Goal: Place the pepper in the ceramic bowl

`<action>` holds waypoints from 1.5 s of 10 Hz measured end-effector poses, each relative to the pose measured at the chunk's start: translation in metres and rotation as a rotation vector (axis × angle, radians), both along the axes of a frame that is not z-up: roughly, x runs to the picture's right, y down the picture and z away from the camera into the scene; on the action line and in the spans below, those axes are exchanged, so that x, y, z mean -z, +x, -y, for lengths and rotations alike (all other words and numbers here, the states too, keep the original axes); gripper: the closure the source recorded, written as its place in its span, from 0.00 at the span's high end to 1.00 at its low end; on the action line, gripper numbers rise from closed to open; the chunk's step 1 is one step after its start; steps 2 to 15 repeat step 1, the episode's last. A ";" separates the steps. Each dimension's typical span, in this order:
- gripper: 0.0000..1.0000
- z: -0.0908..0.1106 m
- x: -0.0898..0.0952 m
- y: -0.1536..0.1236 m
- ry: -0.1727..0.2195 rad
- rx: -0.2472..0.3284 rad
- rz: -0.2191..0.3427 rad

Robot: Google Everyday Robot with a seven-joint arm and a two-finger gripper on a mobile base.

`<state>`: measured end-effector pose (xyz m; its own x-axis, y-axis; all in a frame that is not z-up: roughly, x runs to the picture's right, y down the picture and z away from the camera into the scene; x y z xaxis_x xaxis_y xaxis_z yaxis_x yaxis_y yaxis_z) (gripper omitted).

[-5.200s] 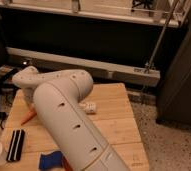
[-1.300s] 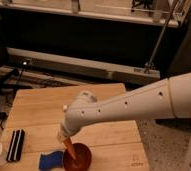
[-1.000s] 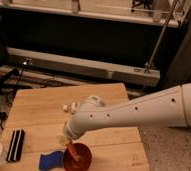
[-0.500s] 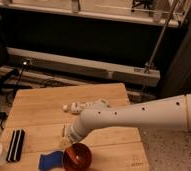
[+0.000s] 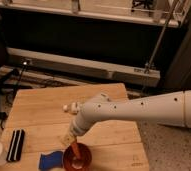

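- Pepper [image 5: 75, 151] rests tilted below the tool [image 5: 70, 140], its lower end inside the ceramic bowl [image 5: 77, 158].
- Tool's fingers are open over the pepper's top, above the bowl rim.

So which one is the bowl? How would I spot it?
Find the wooden table and look along its front edge, under the tip of the big white arm. The ceramic bowl sits there, below the end effector, with the orange pepper poking into it. It is round, shiny and reddish-brown, unlike the blue block just to its left.
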<state>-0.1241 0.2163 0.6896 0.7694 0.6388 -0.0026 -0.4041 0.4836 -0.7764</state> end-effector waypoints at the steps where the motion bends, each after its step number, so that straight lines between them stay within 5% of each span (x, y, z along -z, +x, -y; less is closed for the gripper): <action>1: 0.80 0.001 0.000 -0.001 -0.012 -0.001 -0.001; 15: 0.80 0.001 0.000 -0.001 -0.012 -0.001 -0.001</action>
